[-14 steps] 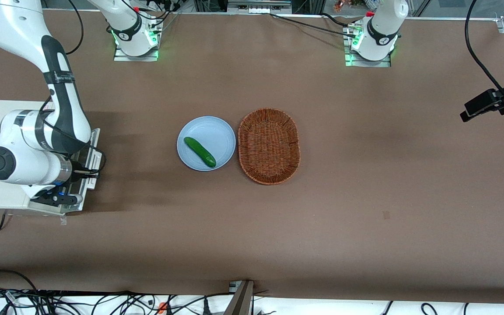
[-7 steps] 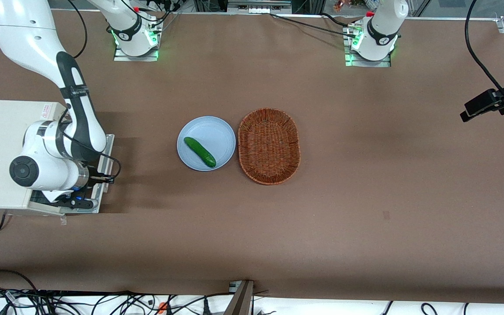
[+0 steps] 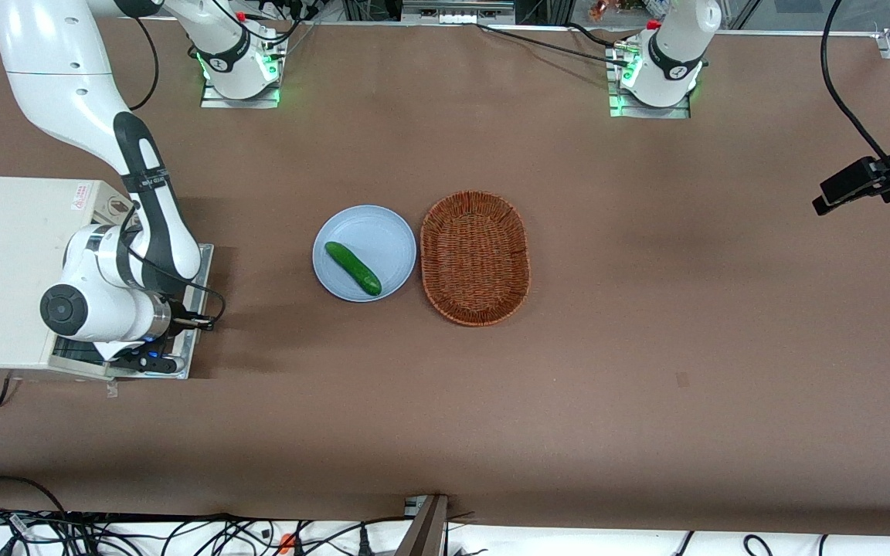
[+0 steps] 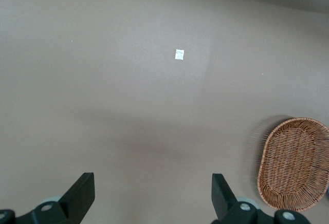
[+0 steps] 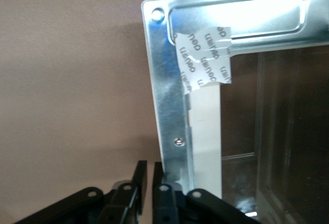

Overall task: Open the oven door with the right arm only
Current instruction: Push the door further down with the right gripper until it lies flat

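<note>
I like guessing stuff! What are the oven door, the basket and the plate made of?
The oven door looks like shiny metal around dark glass: its frame glints, with a screw in it. The gripper sits at its edge, fingers nearly together. The basket looks like woven brown wicker. The plate is smooth pale blue, maybe plastic or ceramic.

Brown table [image 3: 646, 371] with cream-white oven [image 3: 5, 270], blue plate [image 3: 383, 232] and wicker basket [image 3: 476, 259] side by side.

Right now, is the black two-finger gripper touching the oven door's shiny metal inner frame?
Touching, it seems: the right wrist view shows the gripper, fingers nearly shut, meeting the door frame's edge with no visible gap.
</note>
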Robot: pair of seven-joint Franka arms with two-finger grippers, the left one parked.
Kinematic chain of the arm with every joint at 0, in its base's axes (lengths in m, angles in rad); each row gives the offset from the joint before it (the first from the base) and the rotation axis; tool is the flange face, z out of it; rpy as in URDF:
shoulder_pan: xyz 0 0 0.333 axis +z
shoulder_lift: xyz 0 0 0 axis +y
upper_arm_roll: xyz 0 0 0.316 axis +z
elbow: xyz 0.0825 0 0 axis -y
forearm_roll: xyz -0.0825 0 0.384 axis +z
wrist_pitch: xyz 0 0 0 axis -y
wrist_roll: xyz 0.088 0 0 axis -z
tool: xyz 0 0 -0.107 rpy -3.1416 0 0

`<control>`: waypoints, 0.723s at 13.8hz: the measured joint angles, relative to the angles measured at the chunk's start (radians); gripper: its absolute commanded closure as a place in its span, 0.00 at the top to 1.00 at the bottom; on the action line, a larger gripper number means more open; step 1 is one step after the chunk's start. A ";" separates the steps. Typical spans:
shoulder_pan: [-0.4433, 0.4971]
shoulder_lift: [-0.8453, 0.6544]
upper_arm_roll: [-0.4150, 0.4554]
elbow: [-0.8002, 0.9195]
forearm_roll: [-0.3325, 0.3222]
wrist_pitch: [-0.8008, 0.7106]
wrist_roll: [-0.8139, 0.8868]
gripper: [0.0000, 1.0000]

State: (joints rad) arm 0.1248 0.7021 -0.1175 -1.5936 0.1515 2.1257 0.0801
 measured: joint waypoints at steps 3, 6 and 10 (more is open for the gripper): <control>0.011 -0.007 0.000 0.063 0.005 -0.013 0.050 1.00; 0.026 -0.033 -0.002 0.144 0.003 -0.071 0.127 1.00; 0.056 -0.049 -0.002 0.169 -0.033 -0.095 0.141 1.00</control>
State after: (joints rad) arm 0.1806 0.6531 -0.1192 -1.4247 0.1188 2.0308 0.2210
